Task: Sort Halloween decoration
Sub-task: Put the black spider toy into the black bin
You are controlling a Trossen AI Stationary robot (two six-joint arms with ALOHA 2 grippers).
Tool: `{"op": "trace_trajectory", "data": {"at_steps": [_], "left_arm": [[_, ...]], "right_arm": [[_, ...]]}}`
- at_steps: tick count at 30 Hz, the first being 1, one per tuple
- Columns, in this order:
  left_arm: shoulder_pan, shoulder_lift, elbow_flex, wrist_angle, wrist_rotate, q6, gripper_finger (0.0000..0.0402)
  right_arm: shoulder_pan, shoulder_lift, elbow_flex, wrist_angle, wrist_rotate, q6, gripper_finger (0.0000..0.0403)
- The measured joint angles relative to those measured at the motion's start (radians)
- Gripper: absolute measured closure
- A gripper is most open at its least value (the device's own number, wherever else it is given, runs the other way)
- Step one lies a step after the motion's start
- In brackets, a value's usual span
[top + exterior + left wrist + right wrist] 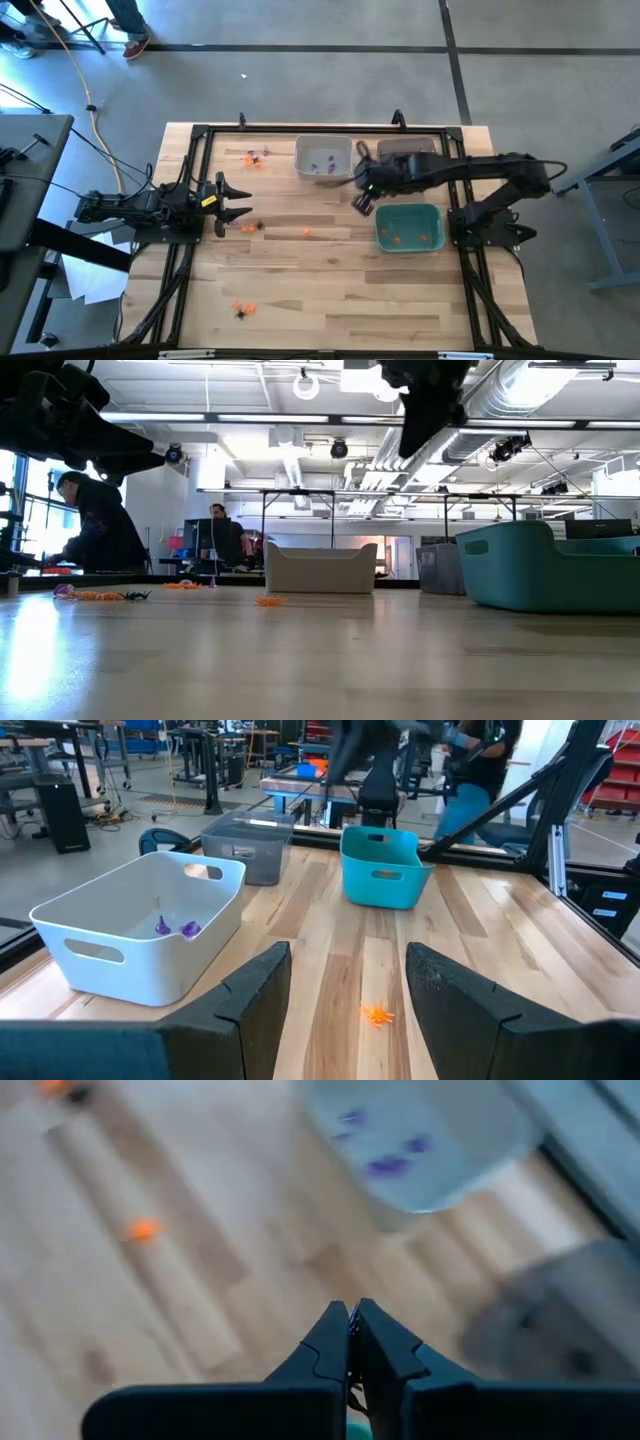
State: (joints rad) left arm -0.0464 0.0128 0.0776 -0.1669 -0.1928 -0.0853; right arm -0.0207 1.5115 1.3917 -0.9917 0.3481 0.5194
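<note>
**Trinkets scattered across wooden table, left gripper empty**

Across the pale plank table (330,290) lie small clusters of Halloween decoration (243,309) in orange, purple and black, with concrete floor around the black frame. Beyond the far edge, the low view shows an open workshop with ducts on the ceiling, benches, and 2 people (98,525) at desks.

3 bins stand on the table's far right part: a white bin (324,157) holding purple pieces (176,928), a dark bin (407,149) beside it, and a teal bin (409,227) holding orange pieces (400,238).

The left gripper (243,200) hovers at the left side with its fingers partly open and nothing between them. An orange-and-black pair (250,227) lies just beside its fingertips, a single orange piece (377,1014) lies on the planks ahead of it, between the 2 fingers in the wrist view, and a mixed cluster (255,155) sits near the far edge off to one side. The bins are well ahead of it.

The right gripper (359,200) hangs between the white bin and the teal bin, its fingers pressed together; whether anything is pinched between the tips I cannot tell. The purple pieces in the white bin lie just ahead of it, and an orange trinket (143,1229) lies on the wood farther off.
</note>
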Motion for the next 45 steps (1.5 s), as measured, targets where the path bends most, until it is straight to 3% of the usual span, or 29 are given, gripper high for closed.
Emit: {"op": "trace_trajectory", "data": {"at_steps": [5,16,19,26,31,33,40,45], "left_arm": [[0.000,0.000,0.000,0.000,0.000,0.000,0.0216],[0.000,0.000,0.000,0.000,0.000,0.000,0.0216],[0.000,0.000,0.000,0.001,0.000,0.000,0.0216],[0.000,0.000,0.000,0.000,0.000,0.000,0.0216],[0.000,0.000,0.000,0.000,0.000,0.000,0.0216],[0.000,0.000,0.000,0.000,0.000,0.000,0.0216],[0.000,0.000,0.000,0.000,0.000,0.000,0.0216],[0.000,0.000,0.000,0.000,0.000,0.000,0.0216]], "right_arm": [[-0.134,-0.037,0.000,-0.076,0.016,-0.056,0.0399],[-0.541,-0.011,-0.001,-0.217,0.018,-0.171,0.0399],[-0.614,-0.008,-0.001,-0.238,-0.018,-0.208,0.0399],[-0.655,-0.006,-0.001,-0.217,-0.137,-0.277,0.0399],[-0.645,0.001,-0.009,-0.201,-0.113,-0.303,0.0398],[-0.650,-0.001,-0.053,-0.156,-0.100,-0.301,0.0399],[-0.716,0.002,-0.328,0.035,-0.278,-0.297,0.0398],[-0.755,0.002,-0.465,0.188,-0.320,-0.295,0.0398]]}}
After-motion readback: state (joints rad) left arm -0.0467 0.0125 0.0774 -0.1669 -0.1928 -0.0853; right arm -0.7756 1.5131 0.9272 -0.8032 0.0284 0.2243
